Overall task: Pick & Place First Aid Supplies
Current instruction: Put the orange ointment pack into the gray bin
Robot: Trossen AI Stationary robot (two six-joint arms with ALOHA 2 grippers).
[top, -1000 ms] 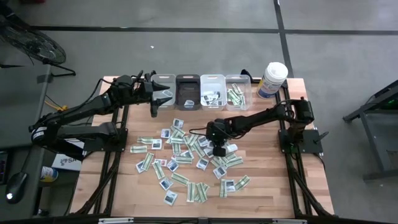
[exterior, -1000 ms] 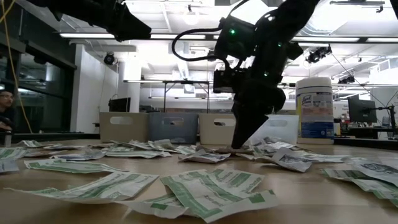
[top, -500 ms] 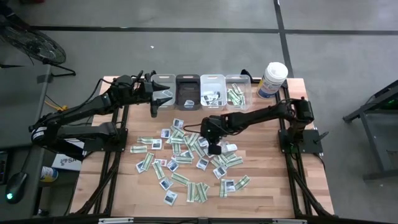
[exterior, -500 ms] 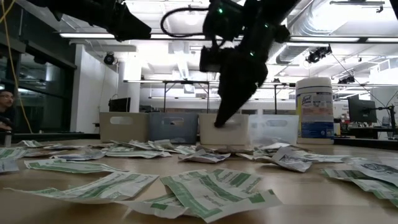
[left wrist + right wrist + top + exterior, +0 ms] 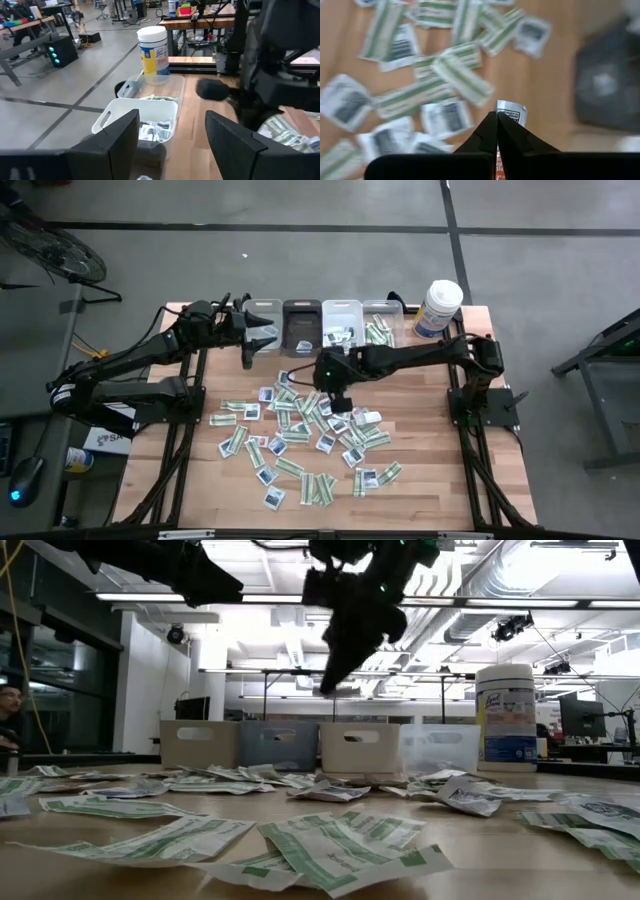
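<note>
The right end effector point(image 5: 497, 116) hangs above the table point(image 5: 430, 480), pinched shut on a white packet point(image 5: 510, 111) — apparently one with red-orange print. Below and behind it, dozens of packets point(image 5: 300, 430) lie scattered; ahead, the bins point(image 5: 342, 326) hold only a few. The left end effector point(image 5: 262, 335) waits open by the bins — most sorting remains.

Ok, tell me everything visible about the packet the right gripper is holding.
The packet is a small white paper piece with dark print, its end showing past the tips and a red-orange printed part between the fingers of the right gripper, whose jaws are shut on it. It hangs lifted clear of the table, above the scattered packets near the bins. Its remaining length is hidden between the jaws, so its full shape cannot be told.
</note>
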